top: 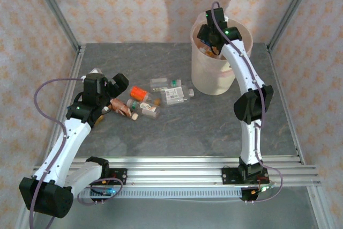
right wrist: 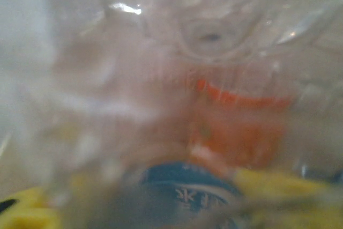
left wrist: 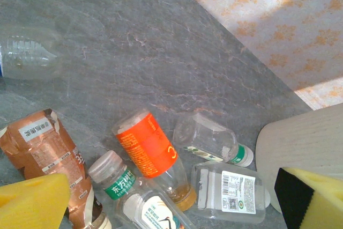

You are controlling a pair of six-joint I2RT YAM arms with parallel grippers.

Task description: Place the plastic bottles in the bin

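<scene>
Left gripper (top: pixel 118 86): well left of the bin (top: pixel 213 79), well above the table (top: pixel 193 132); yellow pads (left wrist: pixel 32 202) wide apart, nothing between them.
Brown bottle (top: pixel 122 106): on its side, among the farthest of the loose ones from the bin.
Orange bottle (top: pixel 138 93): on its side, between the brown bottle and the bin, just beside a green-label bottle (left wrist: pixel 115 178).
Clear bottles (top: pixel 177 95): two, lying just left of the bin, apart from its wall.
Bin: upright, mouth open.
Right gripper (top: pixel 207 46): down in the bin's mouth; its jaws are apart.
Inside the bin: a blurred orange-label bottle (right wrist: pixel 241 127) and a blue-label one (right wrist: pixel 185 186).
</scene>
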